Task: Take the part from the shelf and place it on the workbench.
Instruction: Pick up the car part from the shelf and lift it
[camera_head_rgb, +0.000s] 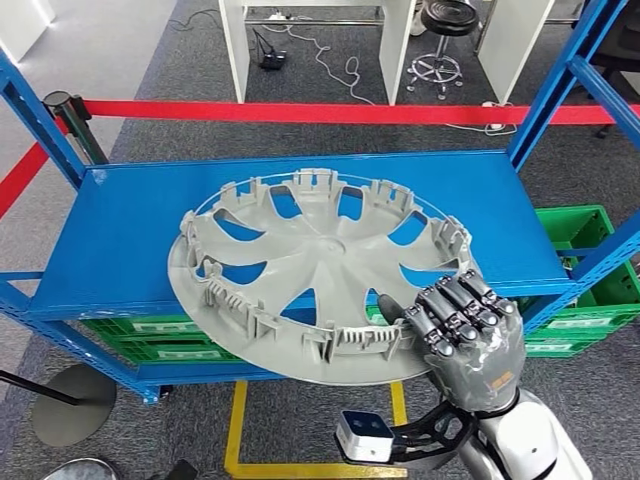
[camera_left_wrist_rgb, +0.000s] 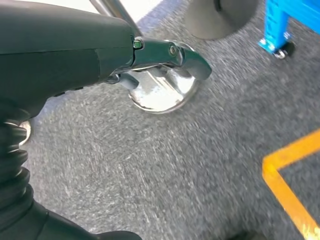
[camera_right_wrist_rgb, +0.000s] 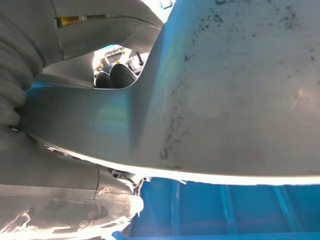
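The part is a large grey wheel cover (camera_head_rgb: 317, 275), inner side up with clips around its rim. It lies tilted over the blue shelf (camera_head_rgb: 121, 230), its near edge hanging past the shelf's front. My right hand (camera_head_rgb: 468, 340) grips the cover's near right rim, fingers (camera_head_rgb: 456, 305) curled over the top. In the right wrist view the cover's smooth underside (camera_right_wrist_rgb: 234, 90) lies across my right hand (camera_right_wrist_rgb: 56, 190), with blue shelf behind it. My left hand (camera_left_wrist_rgb: 75, 55) hangs over the grey carpet, fingers apart and holding nothing.
Green crates (camera_head_rgb: 581, 230) sit under the shelf, right and left. A red barrier tape (camera_head_rgb: 302, 112) runs behind the shelf on a post (camera_head_rgb: 72, 125). Yellow floor tape (camera_head_rgb: 234, 440) and a round stand base (camera_head_rgb: 72, 400) lie in front. A shiny round base (camera_left_wrist_rgb: 166, 92) is near my left hand.
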